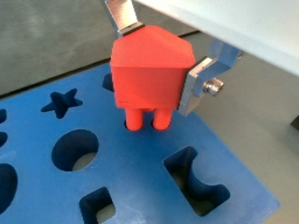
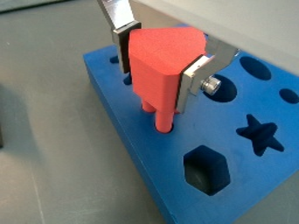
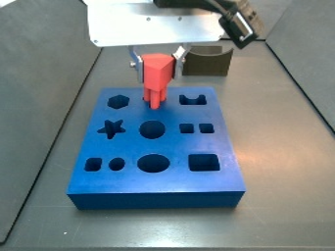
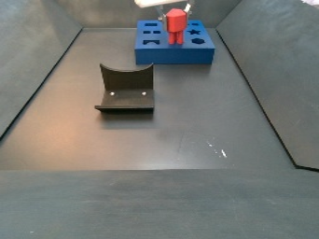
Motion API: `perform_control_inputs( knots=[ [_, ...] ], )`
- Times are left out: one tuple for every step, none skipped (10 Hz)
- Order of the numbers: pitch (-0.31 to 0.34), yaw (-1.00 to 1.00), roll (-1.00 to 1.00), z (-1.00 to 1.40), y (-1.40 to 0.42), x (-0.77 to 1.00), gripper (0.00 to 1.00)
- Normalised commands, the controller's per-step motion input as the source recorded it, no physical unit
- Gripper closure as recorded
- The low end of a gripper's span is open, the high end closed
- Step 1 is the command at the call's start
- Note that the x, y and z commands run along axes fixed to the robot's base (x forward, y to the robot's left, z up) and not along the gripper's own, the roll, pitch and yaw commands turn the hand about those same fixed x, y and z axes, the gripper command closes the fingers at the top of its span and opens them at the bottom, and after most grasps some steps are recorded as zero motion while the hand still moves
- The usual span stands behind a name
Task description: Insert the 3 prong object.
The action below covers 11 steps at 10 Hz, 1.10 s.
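The 3 prong object (image 1: 149, 70) is a bright red piece with a blocky body and slim prongs pointing down. My gripper (image 1: 158, 54) is shut on its body, one silver finger (image 1: 198, 85) on each side; both wrist views show this (image 2: 162, 61). It hangs upright over the blue board (image 1: 35, 131) with shaped holes. The prong tips (image 2: 163, 122) sit at or just inside a hole near the board's edge, and the body stands well above the surface. In both side views the red piece (image 3: 157, 78) (image 4: 176, 24) stands over the board (image 3: 177, 181) (image 4: 197, 56).
The board has star (image 3: 112, 127), round (image 3: 153, 128) and square (image 3: 203, 162) holes, among others. The dark fixture (image 4: 125, 91) stands on the grey floor apart from the board; it also shows behind the board (image 3: 207, 61). Dark walls enclose the floor.
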Motion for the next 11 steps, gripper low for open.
perform_control_inputs(
  knots=[
    [-0.073, 0.0, 0.07, -0.26, -0.04, 0.0, 1.0],
    [-0.089, 0.0, 0.11, -0.27, -0.06, 0.0, 1.0],
    [-0.131, 0.0, 0.15, -0.28, -0.08, -0.01, 1.0],
    [-0.194, 0.0, 0.19, -0.3, -0.09, -0.06, 1.0],
    [-0.22, 0.0, 0.19, -0.33, -0.09, -0.07, 1.0],
    [-0.214, 0.01, 0.19, -0.33, -0.06, -0.06, 1.0],
    [-0.223, 0.03, 0.18, -0.35, -0.04, -0.06, 1.0],
    [-0.25, 0.0, 0.08, -0.28, 0.0, -0.17, 1.0],
    [-0.173, 0.0, -0.01, -0.15, 0.0, -0.06, 1.0],
    [-0.076, 0.0, -0.02, -0.04, 0.0, 0.0, 1.0],
    [0.0, 0.0, 0.0, 0.0, 0.0, 0.0, 1.0]
  ],
)
